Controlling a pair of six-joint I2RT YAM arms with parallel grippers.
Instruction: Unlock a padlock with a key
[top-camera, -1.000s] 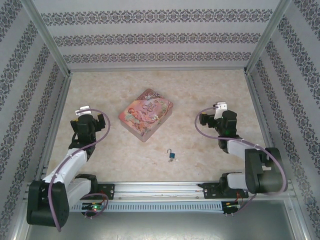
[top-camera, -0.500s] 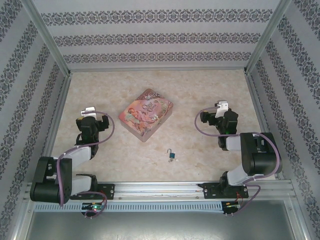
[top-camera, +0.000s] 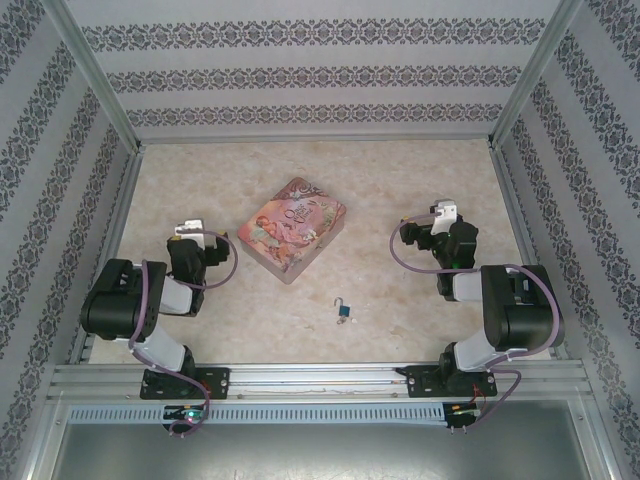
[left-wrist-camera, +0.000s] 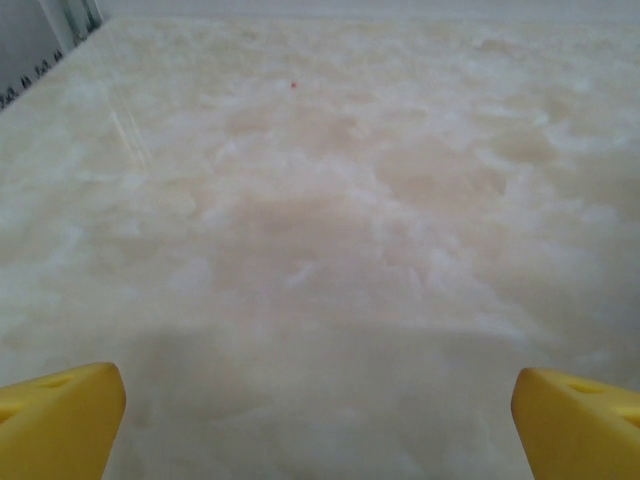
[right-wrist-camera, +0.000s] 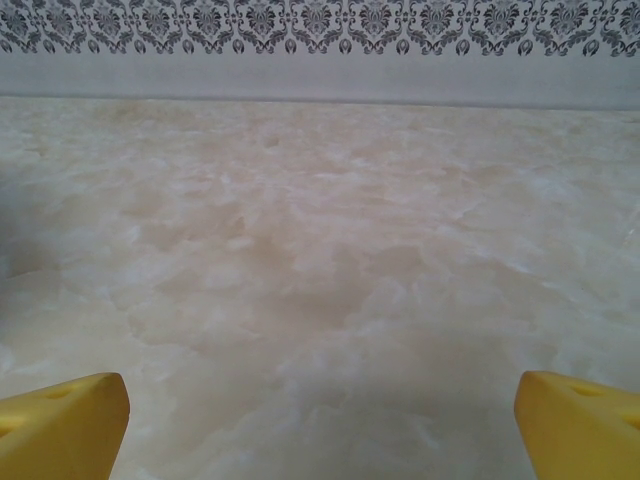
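The tiny blue-teal padlock (top-camera: 343, 311) with its thin silver shackle lies on the marble-patterned table (top-camera: 400, 190), near the front and between the two arms. I cannot make out a key at this size. My left gripper (top-camera: 186, 232) is folded back at the left, well away from the padlock. In the left wrist view its yellow fingertips (left-wrist-camera: 60, 415) stand wide apart, open, over bare table. My right gripper (top-camera: 440, 215) sits at the right, also far from the padlock, and its yellow fingertips (right-wrist-camera: 575, 420) stand open with nothing between them.
A pink illustrated tin box (top-camera: 292, 227) lies tilted in the middle of the table, behind the padlock. Patterned walls and metal frame posts (top-camera: 100, 90) close in the back and both sides. A metal rail (top-camera: 320, 375) runs along the front.
The left arm has moved, bringing its gripper lower and slightly right. The right arm folded in earlier and has since held still. Padlock and tin have not moved.
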